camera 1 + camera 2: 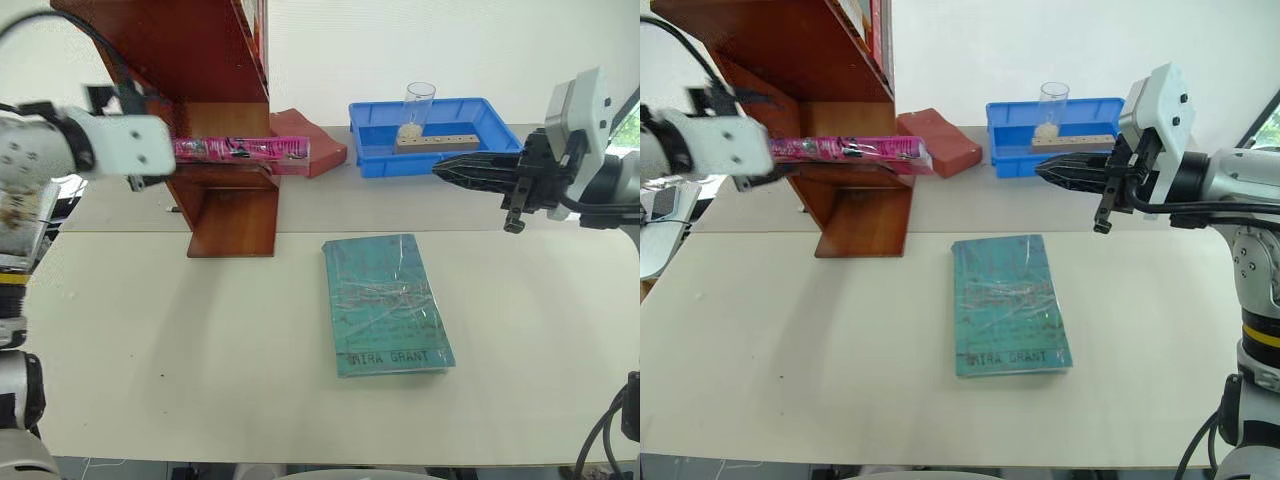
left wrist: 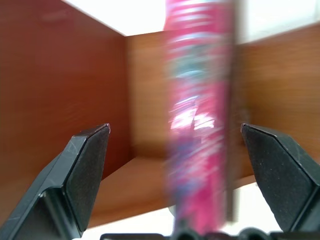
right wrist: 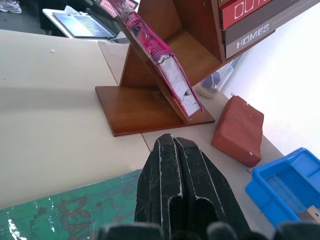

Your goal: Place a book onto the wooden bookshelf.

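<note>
Left wrist view: book blurred, lettering unreadable.

A pale cream table is seen carrying the wooden bookshelf, which stands at its far left, and a teal-green book in a glossy wrap, which is laid flat near the middle. Behind these, a reddish-brown block is set just beside the shelf unit, and a blue plastic tray is placed farther right at the back edge. On a low shelf of the unit the book, bright pink, is rested flat, its end sticking out past the side panel towards the block.
</note>
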You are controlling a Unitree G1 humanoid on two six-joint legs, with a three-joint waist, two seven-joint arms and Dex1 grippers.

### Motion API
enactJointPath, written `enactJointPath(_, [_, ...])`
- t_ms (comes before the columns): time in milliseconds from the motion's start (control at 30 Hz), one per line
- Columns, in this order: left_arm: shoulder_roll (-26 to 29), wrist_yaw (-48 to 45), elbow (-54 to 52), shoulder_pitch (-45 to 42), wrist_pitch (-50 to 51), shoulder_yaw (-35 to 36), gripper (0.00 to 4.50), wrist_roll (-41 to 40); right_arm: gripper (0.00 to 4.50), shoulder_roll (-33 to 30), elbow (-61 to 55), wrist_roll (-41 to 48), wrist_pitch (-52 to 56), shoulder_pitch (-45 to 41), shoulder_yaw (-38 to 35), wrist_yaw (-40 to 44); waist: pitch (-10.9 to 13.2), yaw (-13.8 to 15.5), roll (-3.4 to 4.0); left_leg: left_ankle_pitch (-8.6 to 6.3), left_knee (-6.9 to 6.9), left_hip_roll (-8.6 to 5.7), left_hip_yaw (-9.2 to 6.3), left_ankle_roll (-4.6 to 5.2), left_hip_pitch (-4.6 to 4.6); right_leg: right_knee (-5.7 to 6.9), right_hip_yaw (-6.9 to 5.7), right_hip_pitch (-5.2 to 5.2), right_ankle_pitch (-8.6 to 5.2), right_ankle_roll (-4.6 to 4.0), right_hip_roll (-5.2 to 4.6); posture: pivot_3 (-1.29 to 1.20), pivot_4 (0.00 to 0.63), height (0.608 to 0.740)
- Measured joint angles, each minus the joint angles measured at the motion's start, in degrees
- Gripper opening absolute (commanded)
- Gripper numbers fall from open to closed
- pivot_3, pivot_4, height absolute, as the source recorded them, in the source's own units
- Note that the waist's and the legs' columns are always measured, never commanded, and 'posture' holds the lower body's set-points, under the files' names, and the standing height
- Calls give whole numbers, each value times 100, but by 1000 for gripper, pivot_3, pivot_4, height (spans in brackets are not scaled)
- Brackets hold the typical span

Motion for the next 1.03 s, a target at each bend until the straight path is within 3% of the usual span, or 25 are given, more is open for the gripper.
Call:
enactJointPath(167, [16, -477, -712, 72, 1593, 842, 4485, -1389, 0, -51, 194, -120, -153, -3, 38, 135, 0, -8, 1, 0, 0, 3, 1, 0, 5, 2, -4, 1, -4, 7, 0, 0, 150, 649])
enactJointPath(400, [203, -1393, -2717, 2203, 4117, 1988, 4485, -3623, 0, -591, 603, -499, -646, 151, 156, 814, 5, -24, -5, 0, 0, 22, 9, -1, 18, 9, -15, -1, -5, 4, 6, 0, 150, 649])
enactJointPath(533, [211, -1293, -3033, 3145, 4338, 2532, 4485, -3733, 0, -854, 777, -903, -1239, 415, 287, 1188, 8, -7, -16, -2, -3, 27, 30, -1, 60, -10, -16, 13, -13, -6, -3, 0, 150, 649])
enactJointPath(667, [-44, -1085, -2744, 4065, 4060, 2590, 4485, -3455, 0, -851, 1014, -1115, -1510, 602, 325, 1264, 7, -17, -6, -3, -4, 35, 40, 0, 50, 8, -9, -4, -7, -17, 2, 0, 150, 649])
enactJointPath(1033, [-192, -800, -2571, 4279, 3703, 2661, 4485, -3506, 0, -854, 993, -1115, -1548, 606, 320, 1279, 1, 11, -17, -4, -4, 36, 48, -1, 56, -1, -9, -3, -6, -25, -3, 0, 150, 649])
